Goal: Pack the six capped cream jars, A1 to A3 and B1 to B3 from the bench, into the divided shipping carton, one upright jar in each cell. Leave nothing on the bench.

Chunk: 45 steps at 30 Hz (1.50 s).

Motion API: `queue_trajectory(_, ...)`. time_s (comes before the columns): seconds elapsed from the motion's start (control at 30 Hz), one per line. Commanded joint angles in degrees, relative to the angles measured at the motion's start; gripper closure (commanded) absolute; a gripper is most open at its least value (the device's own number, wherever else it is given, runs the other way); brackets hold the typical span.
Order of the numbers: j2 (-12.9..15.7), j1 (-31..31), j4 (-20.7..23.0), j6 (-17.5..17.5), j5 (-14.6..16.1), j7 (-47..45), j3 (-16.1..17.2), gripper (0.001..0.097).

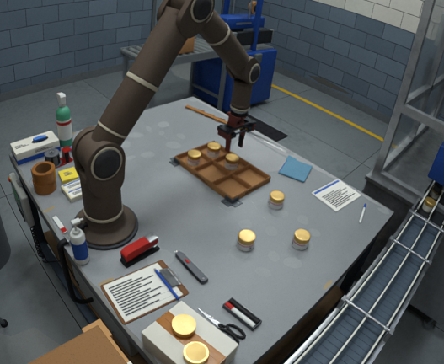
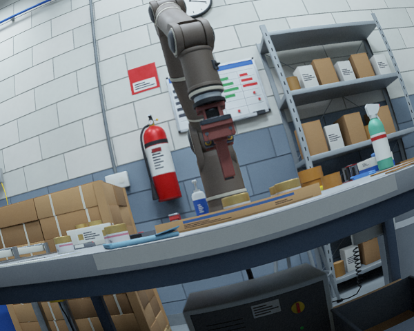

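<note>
My gripper (image 1: pixel 234 144) (image 2: pixel 228 173) is open and empty, hanging just above the divided carton (image 1: pixel 222 169). Directly below it a gold-capped jar (image 1: pixel 232 160) (image 2: pixel 235 200) stands upright in a cell. Two more jars (image 1: pixel 194 156) (image 1: pixel 213 148) stand upright in the far cells. Three cells toward the near end hold nothing. Three capped jars stand on the bench: one (image 1: pixel 276 199) near the carton's corner, two (image 1: pixel 246 239) (image 1: pixel 301 239) further toward the front.
The arm's base (image 1: pixel 105 225) stands at the bench's left side. A blue cloth (image 1: pixel 295 168), a paper sheet (image 1: pixel 336 194) and a pen (image 1: pixel 362 212) lie right of the carton. A stapler (image 1: pixel 139 249), a knife (image 1: pixel 191 266), a clipboard (image 1: pixel 144 290) and scissors (image 1: pixel 225 325) lie along the front.
</note>
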State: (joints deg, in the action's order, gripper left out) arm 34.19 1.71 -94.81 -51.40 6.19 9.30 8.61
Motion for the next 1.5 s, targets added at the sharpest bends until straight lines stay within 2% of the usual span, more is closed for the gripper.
queue_trajectory(0.0, -0.04, 0.0, 0.03, -0.05, -0.01, -0.01, 0.0, 0.0246)
queue_trajectory(0.37, -0.15, 0.01, 0.09, -0.24, -0.03, -0.03, 0.02, 0.0246)
queue_trajectory(0.57, -3.11, 0.21, 2.15, -5.05, -0.67, -0.54, 0.28, 0.0246)
queue_trajectory(1.1, -3.08, 0.47, 2.02, -5.07, -0.69, -0.83, 0.26, 0.0246)
queue_trajectory(1.27, -3.51, 3.91, 1.34, -4.78, -0.89, -4.51, -0.11, 0.0246)
queue_trajectory(1.47, -3.51, 12.75, 1.41, -4.77, -1.41, -14.33, -1.04, 0.0246)
